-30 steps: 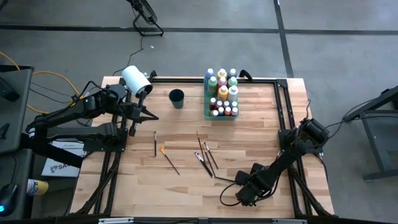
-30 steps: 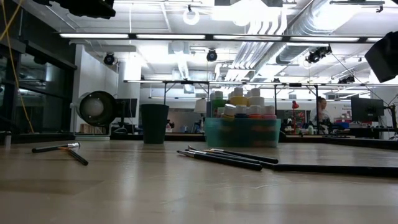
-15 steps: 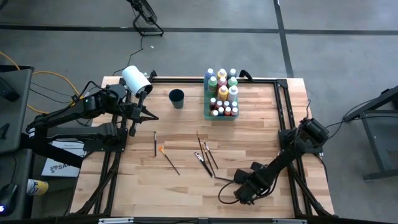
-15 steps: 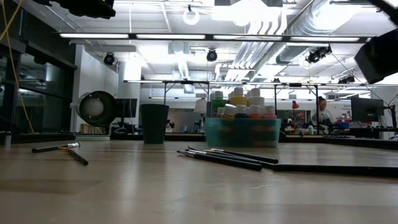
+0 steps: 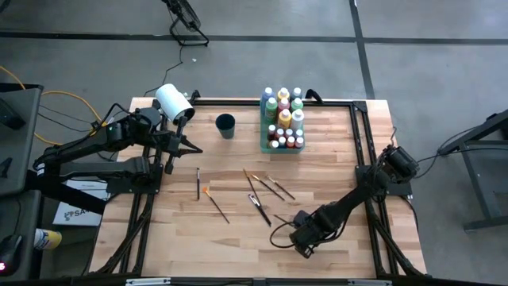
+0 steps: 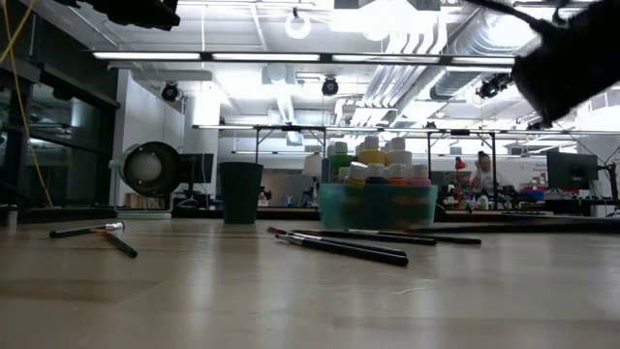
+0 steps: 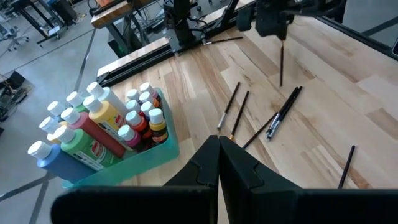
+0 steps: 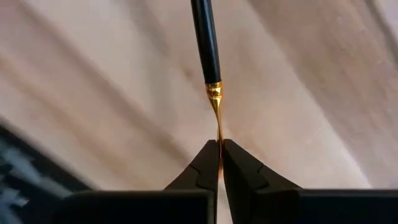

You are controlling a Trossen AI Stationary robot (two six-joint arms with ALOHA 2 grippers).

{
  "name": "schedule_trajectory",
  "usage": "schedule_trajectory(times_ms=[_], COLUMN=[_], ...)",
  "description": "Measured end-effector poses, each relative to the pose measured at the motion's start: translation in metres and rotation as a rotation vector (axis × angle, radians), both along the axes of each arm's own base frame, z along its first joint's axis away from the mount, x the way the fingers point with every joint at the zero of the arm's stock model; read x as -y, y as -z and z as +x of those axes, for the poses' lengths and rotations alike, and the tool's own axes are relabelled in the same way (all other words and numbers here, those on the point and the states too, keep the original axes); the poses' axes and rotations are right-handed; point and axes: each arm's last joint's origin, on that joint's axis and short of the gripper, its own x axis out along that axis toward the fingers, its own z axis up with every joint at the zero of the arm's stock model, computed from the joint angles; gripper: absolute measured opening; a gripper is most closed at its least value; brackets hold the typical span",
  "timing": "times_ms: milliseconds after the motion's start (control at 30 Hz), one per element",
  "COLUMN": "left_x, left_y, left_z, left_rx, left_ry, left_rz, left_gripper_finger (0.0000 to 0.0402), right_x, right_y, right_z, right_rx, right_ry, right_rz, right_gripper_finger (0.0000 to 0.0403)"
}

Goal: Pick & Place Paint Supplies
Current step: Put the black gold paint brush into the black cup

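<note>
- My right end effector (image 5: 295, 236) sits low over the near right part of the table (image 5: 333, 167), its fingers (image 8: 208, 165) pressed together on the thin gold neck of a paintbrush (image 8: 208, 59). A second ago those fingers were spread wide; they have just snapped shut, so I judge the pick made.
- In the high view the right arm has swung leftward from where it was, and the brush it holds shows only as a faint dark line beside the end effector, hard to make out.
- The loose brushes in the middle of the table (image 5: 264, 187) have shifted: they lay bunched close together before and now fan out toward the tray, so I think the arm or the gripped brush swept them.
- 2 more brushes (image 5: 206, 193) lie to the left, apparently unmoved.
- The paint bottles (image 5: 283, 119) stand packed in the green tray (image 5: 263, 143) at the far side, with the dark cup (image 5: 225, 125) just left of it.
- My left end effector (image 5: 196, 149) waits at the left edge of the table near the white roll (image 5: 172, 102), fingers (image 7: 205, 165) pressed together and holding nothing.
- Next I expect to lift and carry the brush; the pinch is on the slim neck, so it may pivot.
</note>
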Motion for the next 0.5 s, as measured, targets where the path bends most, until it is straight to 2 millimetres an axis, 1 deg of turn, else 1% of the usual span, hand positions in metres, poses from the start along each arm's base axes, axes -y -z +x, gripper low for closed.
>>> schedule_trajectory(times_ms=[167, 233, 333, 433, 500], left_x=[0.000, 0.000, -0.001, -0.002, -0.004], left_y=[-0.002, -0.004, -0.007, -0.012, -0.015], left_z=[0.001, 0.001, 0.003, 0.008, 0.011], left_rx=[0.017, 0.041, 0.079, 0.127, 0.169], left_ry=[0.002, 0.008, 0.009, 0.010, 0.011], left_rz=[0.011, 0.035, 0.053, 0.072, 0.088], left_gripper_finger=[0.0006, 0.0020, 0.0064, 0.0127, 0.0168], right_x=[0.000, 0.002, 0.009, 0.023, 0.031], right_y=[-0.028, -0.042, -0.058, -0.073, -0.081], right_z=[0.003, 0.004, 0.010, 0.022, 0.032], right_rx=[0.040, 0.072, 0.127, 0.199, 0.245], right_ry=[0.028, 0.044, 0.078, 0.135, 0.169], right_rz=[0.024, 0.011, -0.006, -0.002, 0.043], right_gripper_finger=[0.0005, 0.0005, 0.0005, 0.0005, 0.0005])
